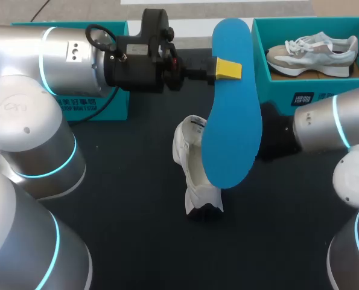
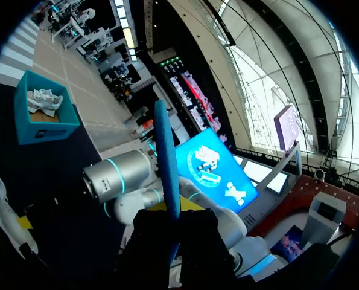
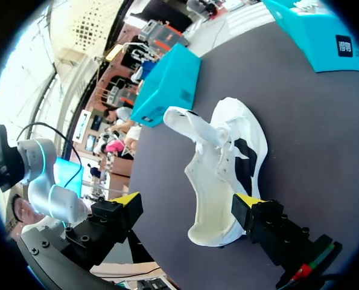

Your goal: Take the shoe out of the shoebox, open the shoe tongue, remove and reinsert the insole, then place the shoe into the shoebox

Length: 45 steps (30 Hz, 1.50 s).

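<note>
Insole, blue, pinched in my left claw above the white shoe; my right claw gapes wide near the shoe. I'd steady the shoe, then feed the insole in toe-first.

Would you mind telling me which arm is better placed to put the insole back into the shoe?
Left, I think: the left gripper holds the insole over the shoe; the right gripper stands open near the shoe.

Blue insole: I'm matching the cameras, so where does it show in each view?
Head view: blue insole held up by the left gripper, over the white shoe.
Left wrist view: insole edge-on, clamped in that gripper.
Right wrist view: not in it.
Shared landmark: the white shoe, in all three.
</note>
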Tool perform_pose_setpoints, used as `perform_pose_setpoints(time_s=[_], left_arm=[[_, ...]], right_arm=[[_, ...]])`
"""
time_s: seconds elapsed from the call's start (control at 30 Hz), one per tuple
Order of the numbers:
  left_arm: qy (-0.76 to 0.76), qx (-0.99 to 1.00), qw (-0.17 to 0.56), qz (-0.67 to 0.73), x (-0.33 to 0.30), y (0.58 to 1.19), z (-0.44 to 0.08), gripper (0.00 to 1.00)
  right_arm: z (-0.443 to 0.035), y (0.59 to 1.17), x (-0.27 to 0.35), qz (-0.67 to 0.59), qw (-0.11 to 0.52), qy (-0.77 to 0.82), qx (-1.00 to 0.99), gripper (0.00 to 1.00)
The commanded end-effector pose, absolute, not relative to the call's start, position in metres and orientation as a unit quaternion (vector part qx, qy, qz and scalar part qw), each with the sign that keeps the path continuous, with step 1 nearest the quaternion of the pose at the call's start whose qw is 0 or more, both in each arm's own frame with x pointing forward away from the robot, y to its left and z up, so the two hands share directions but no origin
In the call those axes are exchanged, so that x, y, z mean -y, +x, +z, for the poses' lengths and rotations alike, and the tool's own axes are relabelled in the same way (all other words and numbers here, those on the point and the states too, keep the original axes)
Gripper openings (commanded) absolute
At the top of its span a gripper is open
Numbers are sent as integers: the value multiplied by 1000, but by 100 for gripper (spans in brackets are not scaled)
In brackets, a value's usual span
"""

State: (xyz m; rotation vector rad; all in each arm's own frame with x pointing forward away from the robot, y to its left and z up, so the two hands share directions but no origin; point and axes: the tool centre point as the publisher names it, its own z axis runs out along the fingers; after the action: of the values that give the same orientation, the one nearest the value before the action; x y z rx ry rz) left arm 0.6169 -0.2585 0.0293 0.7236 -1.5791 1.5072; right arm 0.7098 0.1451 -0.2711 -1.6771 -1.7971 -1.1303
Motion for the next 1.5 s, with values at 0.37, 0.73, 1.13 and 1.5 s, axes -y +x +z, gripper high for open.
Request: perform_pose_setpoints(time_s=[0.37,0.73,1.13,1.5], left_arm=[[288,627,408,598,260,616,29,0],[288,627,408,598,260,616,29,0],[288,627,408,598,260,616,29,0],[288,627,408,598,260,616,29,0]], right_arm=[[-226,708,-93,-500,347,-513,605,100],[-198,725,-82,-513,365,-506,589,100],[-197,728,-84,-512,372,-517,576,100],[-197,728,-84,-512,372,-517,576,100]])
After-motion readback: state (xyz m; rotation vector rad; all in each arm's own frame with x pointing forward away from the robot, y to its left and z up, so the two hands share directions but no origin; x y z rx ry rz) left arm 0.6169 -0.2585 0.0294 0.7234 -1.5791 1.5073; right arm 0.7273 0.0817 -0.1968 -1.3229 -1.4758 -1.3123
